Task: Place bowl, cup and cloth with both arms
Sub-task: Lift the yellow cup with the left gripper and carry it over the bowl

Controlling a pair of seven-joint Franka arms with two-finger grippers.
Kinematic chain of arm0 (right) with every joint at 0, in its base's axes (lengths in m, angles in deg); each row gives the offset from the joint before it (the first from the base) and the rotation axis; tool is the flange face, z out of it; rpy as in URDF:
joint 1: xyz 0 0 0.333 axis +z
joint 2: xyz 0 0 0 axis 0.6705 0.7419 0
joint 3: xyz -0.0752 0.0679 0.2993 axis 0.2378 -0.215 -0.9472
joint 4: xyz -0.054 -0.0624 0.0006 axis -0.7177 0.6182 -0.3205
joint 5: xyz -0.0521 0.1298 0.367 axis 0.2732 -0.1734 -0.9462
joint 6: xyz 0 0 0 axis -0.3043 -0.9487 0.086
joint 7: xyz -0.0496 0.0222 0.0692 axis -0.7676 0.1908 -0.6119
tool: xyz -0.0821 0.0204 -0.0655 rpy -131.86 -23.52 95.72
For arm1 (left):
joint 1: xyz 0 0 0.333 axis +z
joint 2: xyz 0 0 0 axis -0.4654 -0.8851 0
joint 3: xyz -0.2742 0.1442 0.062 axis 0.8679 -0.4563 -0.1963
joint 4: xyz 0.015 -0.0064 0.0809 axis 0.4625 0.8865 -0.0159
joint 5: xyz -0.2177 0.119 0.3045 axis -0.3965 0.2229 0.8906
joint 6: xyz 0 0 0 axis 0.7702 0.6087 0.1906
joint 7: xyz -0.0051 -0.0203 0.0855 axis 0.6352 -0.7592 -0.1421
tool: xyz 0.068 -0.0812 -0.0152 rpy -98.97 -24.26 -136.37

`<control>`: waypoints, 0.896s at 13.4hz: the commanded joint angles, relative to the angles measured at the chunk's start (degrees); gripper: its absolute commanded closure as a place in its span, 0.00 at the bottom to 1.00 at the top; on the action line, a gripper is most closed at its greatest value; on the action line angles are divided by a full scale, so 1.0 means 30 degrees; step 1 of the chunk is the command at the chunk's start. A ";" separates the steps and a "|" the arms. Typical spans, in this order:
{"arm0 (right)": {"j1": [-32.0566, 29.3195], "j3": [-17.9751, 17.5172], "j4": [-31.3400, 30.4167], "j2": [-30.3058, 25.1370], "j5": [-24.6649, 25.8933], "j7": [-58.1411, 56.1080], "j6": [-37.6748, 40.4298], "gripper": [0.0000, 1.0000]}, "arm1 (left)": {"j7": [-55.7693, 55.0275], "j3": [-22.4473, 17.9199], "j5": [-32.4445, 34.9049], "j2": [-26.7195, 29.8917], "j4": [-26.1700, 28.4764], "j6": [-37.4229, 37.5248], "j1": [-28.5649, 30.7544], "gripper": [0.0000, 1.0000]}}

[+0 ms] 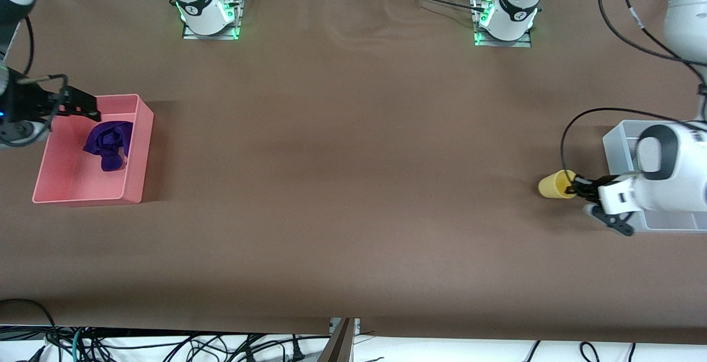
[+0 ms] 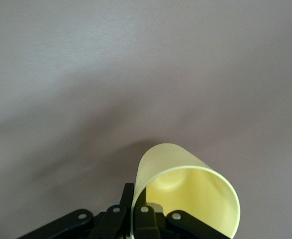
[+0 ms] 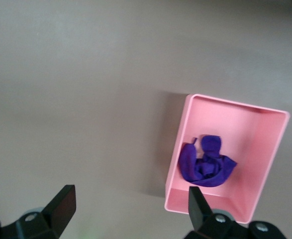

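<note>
**Yellow cup gripped, purple cloth already in its bin**

Yellow cup (image 1: 557, 184) is pinched by its rim in the left gripper (image 1: 579, 186), tilted sideways over the table beside the clear bin (image 1: 618, 140), probably so it can go in there. Cloth (image 1: 109, 144) lies in the pink bin (image 1: 138, 146). Right gripper (image 1: 83, 109) hangs over that bin, jaws spread and empty. No bowl is visible.
</note>
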State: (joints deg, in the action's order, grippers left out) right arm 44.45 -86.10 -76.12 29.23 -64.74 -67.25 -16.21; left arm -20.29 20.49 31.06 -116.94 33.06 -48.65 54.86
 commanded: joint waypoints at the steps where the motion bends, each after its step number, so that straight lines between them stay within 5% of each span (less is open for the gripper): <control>1: -0.0049 -0.0631 -0.0244 -0.0728 0.2267 0.0111 -0.0296 0.00 | 0.1839 -0.0247 0.0066 0.0539 -0.2355 0.3175 0.1063 1.00; 6: -0.0254 -0.0079 -0.0508 -0.0992 -0.1057 0.3761 0.1022 0.00 | 0.6708 -0.0600 0.4831 0.0980 -0.2392 0.3390 0.4080 1.00; 12: -0.0342 -0.0020 -0.0274 -0.0612 -0.0857 0.3396 0.1140 0.00 | 0.8793 -0.0571 0.6395 0.0334 0.0825 -0.1554 0.7306 1.00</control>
State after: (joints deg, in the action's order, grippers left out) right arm 44.01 -86.11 -76.49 27.79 -66.55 -56.90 -13.44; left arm 4.77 18.06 49.06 -116.11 31.28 -48.74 74.98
